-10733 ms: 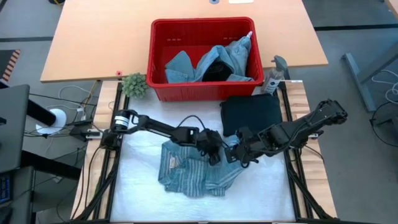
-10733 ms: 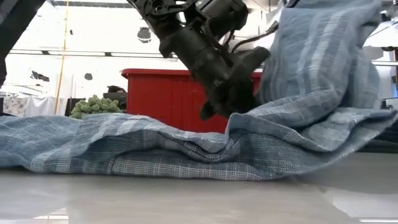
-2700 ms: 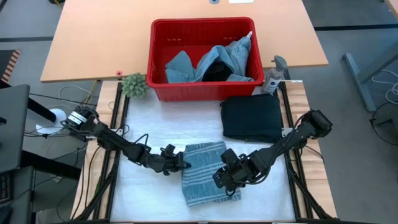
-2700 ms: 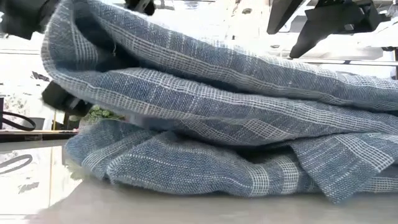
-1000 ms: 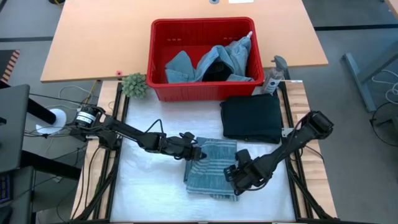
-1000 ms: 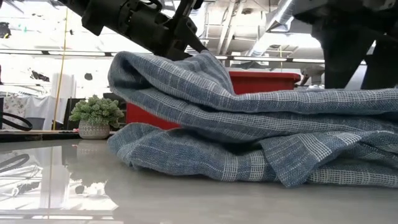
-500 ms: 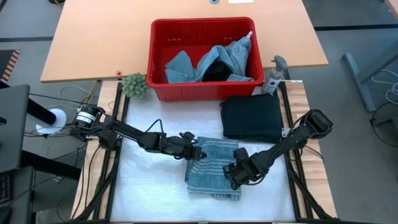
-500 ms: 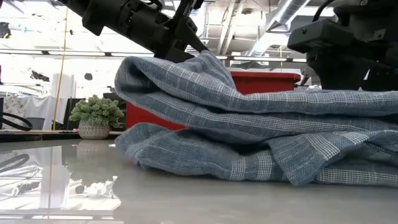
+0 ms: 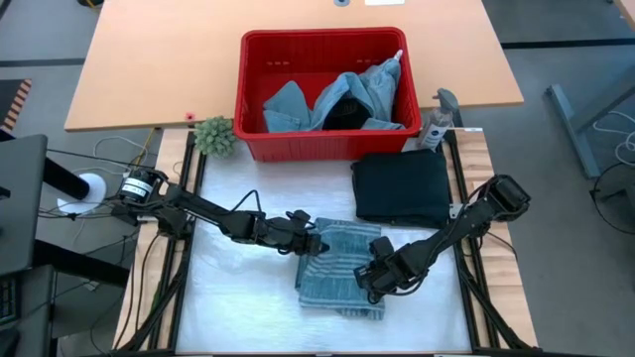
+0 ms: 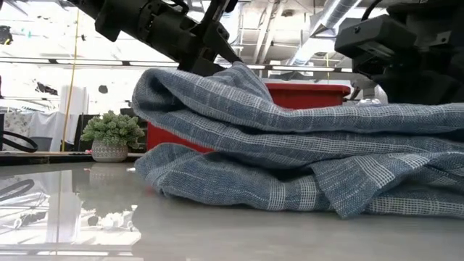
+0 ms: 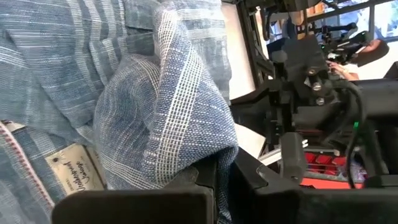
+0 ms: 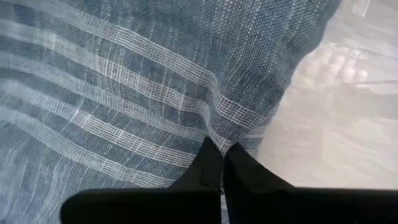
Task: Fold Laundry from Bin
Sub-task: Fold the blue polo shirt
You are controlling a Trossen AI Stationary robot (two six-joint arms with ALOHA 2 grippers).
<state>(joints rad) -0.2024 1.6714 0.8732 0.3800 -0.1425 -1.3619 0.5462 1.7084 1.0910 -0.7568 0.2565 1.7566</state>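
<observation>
The blue-grey striped cloth (image 9: 340,270) lies folded in a thick stack on the white mat in front of the bin (image 9: 322,139). My left gripper (image 9: 317,245) is at the stack's far left corner, shut on a raised fold (image 10: 232,72). My right gripper (image 9: 369,281) stands at the stack's right edge, shut on the cloth; in the low view (image 10: 395,51) it looms over the stack's right part. The red bin holds light blue denim pieces (image 9: 298,104) and a dark garment (image 9: 342,114). My left gripper pinches a bunched fold of the striped cloth (image 11: 186,143) between its two fingers, at the stack's far left corner. The fingers come from the table's left, slanting slightly down. That fold is held up above the stack (image 10: 217,80); the other layers lie on the mat. My right gripper pinches the striped cloth at its right edge (image 12: 217,134) between its two fingertips (image 12: 208,162). The fingers come from above, pointing steeply down. The cloth there lies on the stack; one layer or several, I cannot tell.
A folded black garment (image 9: 402,186) lies on the mat at the far right, just behind my right arm. A small green plant (image 9: 215,135) stands left of the bin, a spray bottle (image 9: 438,119) right of it. White mat (image 9: 238,297) shows at the near left.
My right gripper has sunk a long way onto the stack's right edge, moved slightly toward the table's left, and shut on the cloth there. The stack's near layers have shifted slightly. My left gripper keeps its raised fold still.
</observation>
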